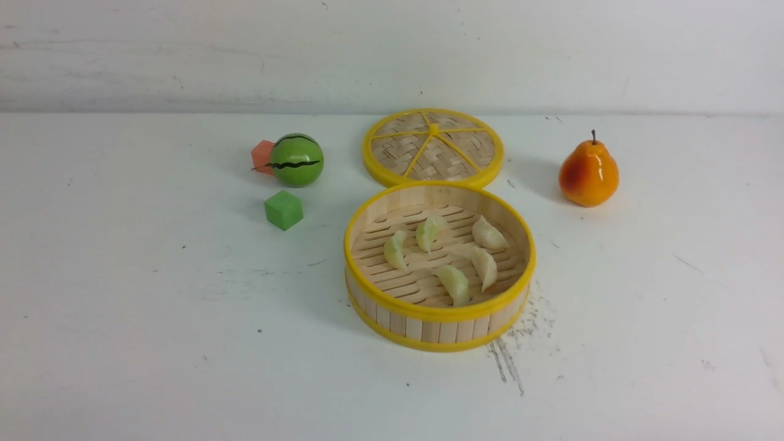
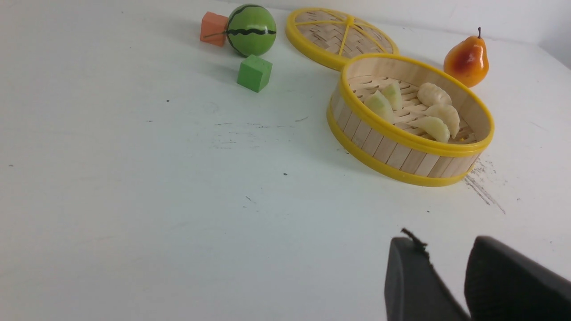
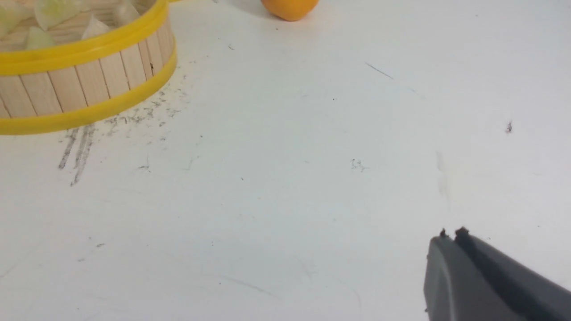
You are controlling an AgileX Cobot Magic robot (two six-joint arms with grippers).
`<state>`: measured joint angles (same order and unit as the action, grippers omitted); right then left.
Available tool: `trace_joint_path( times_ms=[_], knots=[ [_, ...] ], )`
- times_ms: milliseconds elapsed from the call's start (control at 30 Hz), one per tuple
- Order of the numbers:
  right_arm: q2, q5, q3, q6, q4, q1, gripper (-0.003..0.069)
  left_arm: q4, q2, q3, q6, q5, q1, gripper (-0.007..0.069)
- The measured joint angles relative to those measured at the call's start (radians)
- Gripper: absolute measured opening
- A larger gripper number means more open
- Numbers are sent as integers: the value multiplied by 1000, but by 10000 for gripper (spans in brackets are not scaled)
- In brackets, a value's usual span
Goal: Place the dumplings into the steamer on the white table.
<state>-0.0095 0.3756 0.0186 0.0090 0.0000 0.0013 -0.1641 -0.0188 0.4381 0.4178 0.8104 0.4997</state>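
With all five dumplings [image 1: 453, 283] seen in the steamer [image 1: 438, 313], both arms should be kept clear, left jaws parted and empty, right jaws clenched on nothing.

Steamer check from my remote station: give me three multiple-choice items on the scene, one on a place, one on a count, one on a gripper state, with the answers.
1. Where does the woven lid lie?
A. On top of the steamer
B. Flat on the white table, behind the steamer
C. Leaning on the pear

2. How many dumplings lie in the steamer?
A. Three
B. Four
C. Five

3. How is the right gripper?
A. Shut and empty
B. Shut on a dumpling
C. Wide open over the steamer

Answers:
1. B, since the front view shows the lid flat on the table just beyond the steamer's far rim.
2. C, since five crescents show on the slatted floor.
3. A, since its fingertips meet with nothing between them, above bare table.
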Motion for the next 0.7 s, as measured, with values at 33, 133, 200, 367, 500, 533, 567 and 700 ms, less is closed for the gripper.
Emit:
trace_joint_path(
  times_ms=[33, 133, 200, 367, 500, 533, 567, 700],
  knots=[
    [0, 0, 0, 0, 0, 0, -4, 0, 0, 0, 0, 0, 0, 189],
    [0, 0, 0, 0, 0, 0, -4, 0, 0, 0, 0, 0, 0, 193],
    [0, 0, 0, 0, 0, 0, -4, 0, 0, 0, 0, 0, 0, 195],
    [0, 0, 0, 0, 0, 0, 0, 24, 0, -35, 0, -68, -5, 198],
    [0, 0, 0, 0, 0, 0, 5, 69, 0, -131, -29, -265, -99, 126],
    [0, 0, 0, 0, 0, 0, 6, 98, 0, -157, -54, -329, -149, 85],
    [0, 0, 0, 0, 0, 0, 7, 115, 0, -178, -67, -358, -176, 64],
    [0, 0, 0, 0, 0, 0, 10, 229, 0, -280, -164, -506, -341, -14]
  ],
)
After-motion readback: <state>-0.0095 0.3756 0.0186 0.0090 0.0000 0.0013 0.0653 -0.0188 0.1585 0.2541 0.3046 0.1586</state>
